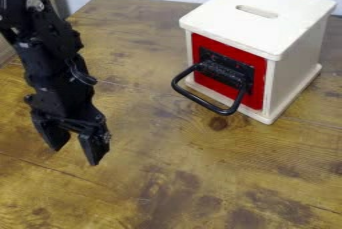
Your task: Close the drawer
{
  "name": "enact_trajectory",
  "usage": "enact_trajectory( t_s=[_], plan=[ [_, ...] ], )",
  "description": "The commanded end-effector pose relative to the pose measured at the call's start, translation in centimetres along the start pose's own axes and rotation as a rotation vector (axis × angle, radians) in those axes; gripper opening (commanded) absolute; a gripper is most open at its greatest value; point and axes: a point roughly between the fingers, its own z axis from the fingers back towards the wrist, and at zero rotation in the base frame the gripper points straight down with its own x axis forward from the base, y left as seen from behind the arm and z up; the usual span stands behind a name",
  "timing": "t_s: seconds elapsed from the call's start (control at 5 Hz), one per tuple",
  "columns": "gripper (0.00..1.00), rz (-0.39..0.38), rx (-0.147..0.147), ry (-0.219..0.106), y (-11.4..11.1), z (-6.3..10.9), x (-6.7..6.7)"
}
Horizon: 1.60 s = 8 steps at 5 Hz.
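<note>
The drawer [225, 70] has a red front panel with a dark grille-like centre and a black loop handle [203, 90] hanging out toward the table. It sits in a pale wooden cube [261, 23] with a slot in its top, at the upper right. The red front sits flush within the cube's face. My black gripper [74, 143] hangs over the wooden table at the left, well apart from the handle, its two fingers pointing down with a gap between them and nothing held.
The worn wooden table [201, 183] fills the view. A pale wall runs along the back. My black arm [47, 53] reaches in from the upper left corner.
</note>
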Motion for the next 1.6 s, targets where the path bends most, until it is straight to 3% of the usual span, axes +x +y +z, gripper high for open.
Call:
enact_trajectory(
  t_s=[0.0, 0.2, 0.4, 0.6, 0.8, 1.0, 1.2, 1.4],
  plan=[
    [1.0, -0.025, 0.011, -0.12, -0.7, 4.2, 1.3],
    [1.0, -0.048, 0.005, -0.109, -2.9, 4.8, 2.1],
    [1.0, -0.071, 0.0, -0.079, -3.1, 3.6, 2.1],
    [1.0, -0.047, 0.003, -0.085, -3.1, 3.1, 2.1],
    [1.0, -0.004, 0.008, -0.067, -2.9, 1.5, 0.7],
    [1.0, 0.073, 0.017, -0.079, -1.5, 0.6, -0.7],
    [1.0, 0.17, 0.027, -0.107, 0.7, 1.0, 0.5],
    [1.0, 0.188, 0.027, -0.093, 1.9, 1.9, 2.0]
  ],
)
